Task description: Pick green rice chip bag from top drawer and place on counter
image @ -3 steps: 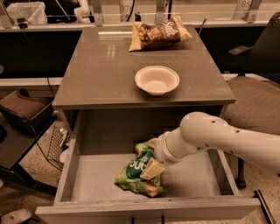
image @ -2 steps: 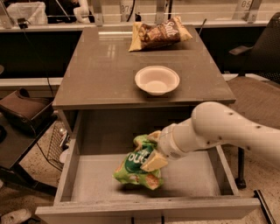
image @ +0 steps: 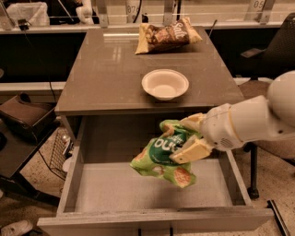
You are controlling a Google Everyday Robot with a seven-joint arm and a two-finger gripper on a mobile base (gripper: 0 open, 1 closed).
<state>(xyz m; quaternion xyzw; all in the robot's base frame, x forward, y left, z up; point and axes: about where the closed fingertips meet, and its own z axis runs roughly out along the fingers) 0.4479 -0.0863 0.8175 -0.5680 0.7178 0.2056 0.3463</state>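
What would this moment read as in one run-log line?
gripper: over top drawer, shut on green rice chip bag | bag: off drawer bottom | counter: bag not yet placed; white bowl, brown chip bag there

My pincer point(image: 179, 140), just right of the frame's centre, clamps the green rice chip bag point(image: 153, 162); the bag's dark circle carries white letters of which I read "ous". On the brown chip bag point(image: 168, 36), upper centre on the table point(image: 106, 73), I read "Salt". A tag point(image: 256, 4) at the upper right shows "05".
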